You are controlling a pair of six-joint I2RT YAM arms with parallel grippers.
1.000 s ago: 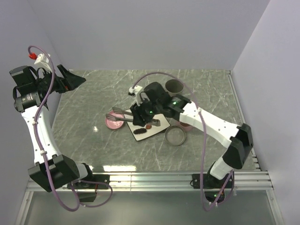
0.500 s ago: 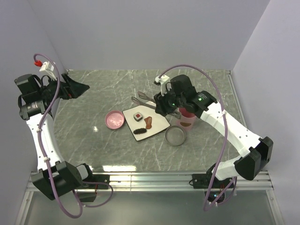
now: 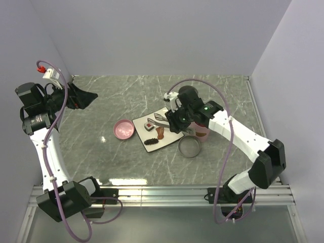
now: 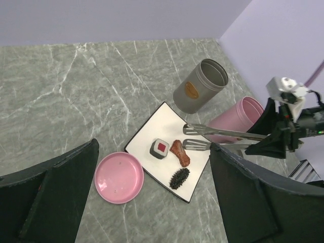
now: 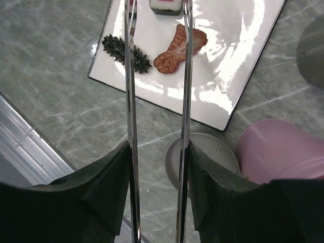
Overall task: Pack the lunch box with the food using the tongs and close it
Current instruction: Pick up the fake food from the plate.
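Above the plate (image 4: 157,126), tongs (image 5: 186,101) are being pinched by the right gripper (image 5: 158,157) near the food (image 4: 179,152); left gripper (image 3: 85,94) being held spread

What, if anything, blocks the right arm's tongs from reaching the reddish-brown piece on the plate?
Nothing visible, so probably yes. The right hand holds the tongs open above the white plate, one arm crossing over the reddish-brown piece. The white block and dark oblong lie apart from it.

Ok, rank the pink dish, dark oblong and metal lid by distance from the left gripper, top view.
1. Pink dish, left of the plate.
2. Dark oblong, on the plate's near edge.
3. Metal lid, right of the plate.
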